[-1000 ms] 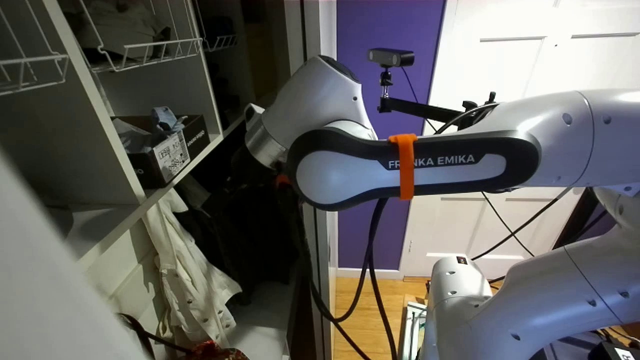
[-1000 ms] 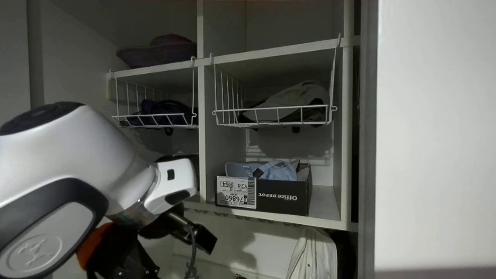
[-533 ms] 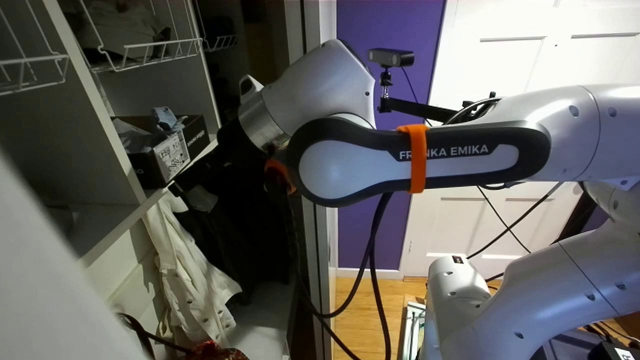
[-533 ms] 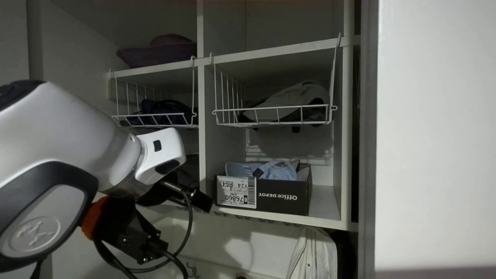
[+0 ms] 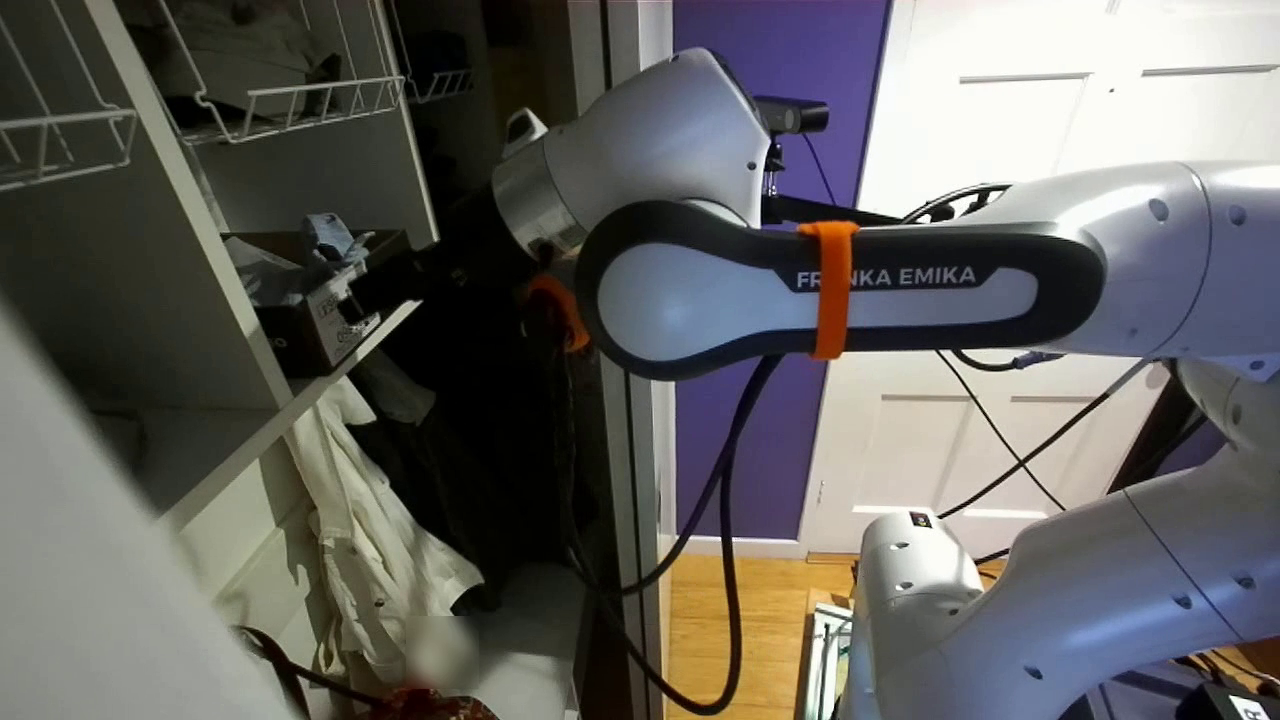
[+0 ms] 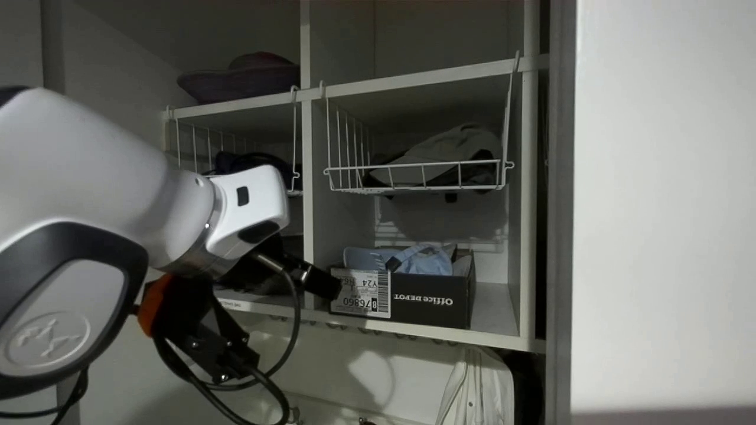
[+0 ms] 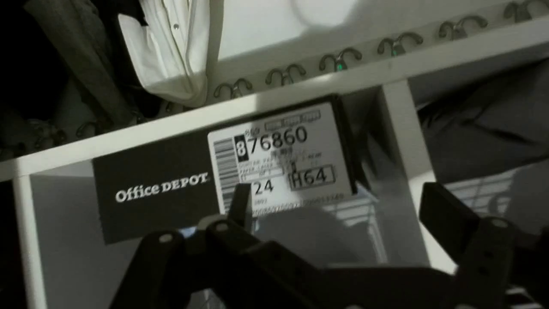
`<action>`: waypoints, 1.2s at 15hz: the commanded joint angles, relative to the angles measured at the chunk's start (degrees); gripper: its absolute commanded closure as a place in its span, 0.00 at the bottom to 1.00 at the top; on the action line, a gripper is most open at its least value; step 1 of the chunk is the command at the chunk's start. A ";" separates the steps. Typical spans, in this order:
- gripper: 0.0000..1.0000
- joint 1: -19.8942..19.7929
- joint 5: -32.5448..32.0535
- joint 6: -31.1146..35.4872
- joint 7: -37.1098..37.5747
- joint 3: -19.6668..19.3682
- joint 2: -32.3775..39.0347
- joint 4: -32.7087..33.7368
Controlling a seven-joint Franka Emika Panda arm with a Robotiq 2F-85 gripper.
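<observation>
You seem, by judgement, to be in the approach: your reach to the box looks nearly done, while a hold on it, or on anything else, is not yet made. The box stands on the shelf, its print upside down in an exterior view, with light blue cloth showing above its rim.

Your jaws stand wide open and hold nothing, with a broad gap between the fingers. In the wrist view, you see a fingertip in front of the white label on the box, and its partner lies past the end of the box, across the upright divider just beside it. In both exterior views a finger overlaps the labelled end of the box, but you cannot tell whether it touches there or stops just short.

Above the box you have a wire basket with a grey bundle in it. Below the box, hooks line the underside of the shelf, and a white jacket hangs
</observation>
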 commanded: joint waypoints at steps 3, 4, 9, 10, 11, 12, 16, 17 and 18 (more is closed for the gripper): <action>0.00 -2.28 0.16 1.41 3.12 0.16 0.06 2.31; 0.00 -2.41 0.18 1.42 3.36 0.18 0.06 2.50; 0.00 -2.45 0.24 1.45 3.85 0.29 0.11 2.53; 0.00 -2.45 0.24 1.45 3.87 0.29 0.11 2.53; 0.00 -2.45 0.24 1.45 3.87 0.29 0.11 2.53; 0.00 -2.45 0.24 1.45 3.89 0.30 0.11 2.53; 0.00 -2.24 -0.72 1.06 2.71 0.59 2.08 4.24; 0.00 -3.28 -2.17 -0.04 1.98 1.10 3.48 5.52; 0.00 -3.23 -3.00 -0.48 0.78 0.91 4.69 6.65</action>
